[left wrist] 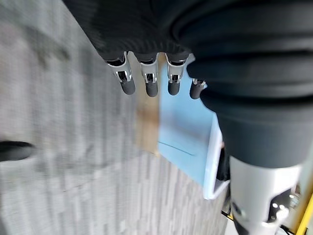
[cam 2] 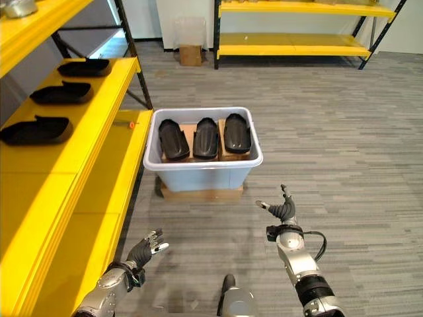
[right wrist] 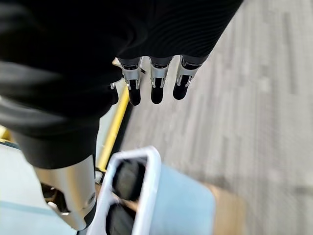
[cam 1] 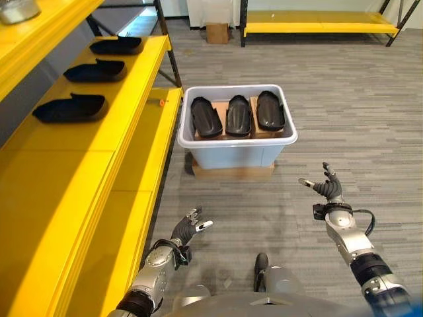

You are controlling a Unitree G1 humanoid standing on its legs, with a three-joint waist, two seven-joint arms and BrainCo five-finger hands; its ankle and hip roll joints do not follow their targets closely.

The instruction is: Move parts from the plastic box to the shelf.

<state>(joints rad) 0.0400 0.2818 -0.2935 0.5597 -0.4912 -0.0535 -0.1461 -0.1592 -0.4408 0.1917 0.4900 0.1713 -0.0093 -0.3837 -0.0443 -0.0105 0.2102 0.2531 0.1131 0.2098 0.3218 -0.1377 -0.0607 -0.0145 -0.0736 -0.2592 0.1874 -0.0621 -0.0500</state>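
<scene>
plastic box (cam 1: pixel 236 140) on cardboard (cam 1: pixel 232 172), beside shelf (cam 1: pixel 99 158)

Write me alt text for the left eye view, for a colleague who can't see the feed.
A pale plastic box on the grey floor holds three black parts side by side, with three more black parts lined up on the yellow shelf to its left. Both robot hands, left hand and right hand, hover open and empty short of the box.

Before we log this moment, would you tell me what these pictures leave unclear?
- Undersides of the three black parts: hidden by the plastic box wall, both eye views.
- Metal object on the top shelf: cut off by the picture edge.
- Box contents in the right wrist view: blurred.
</scene>
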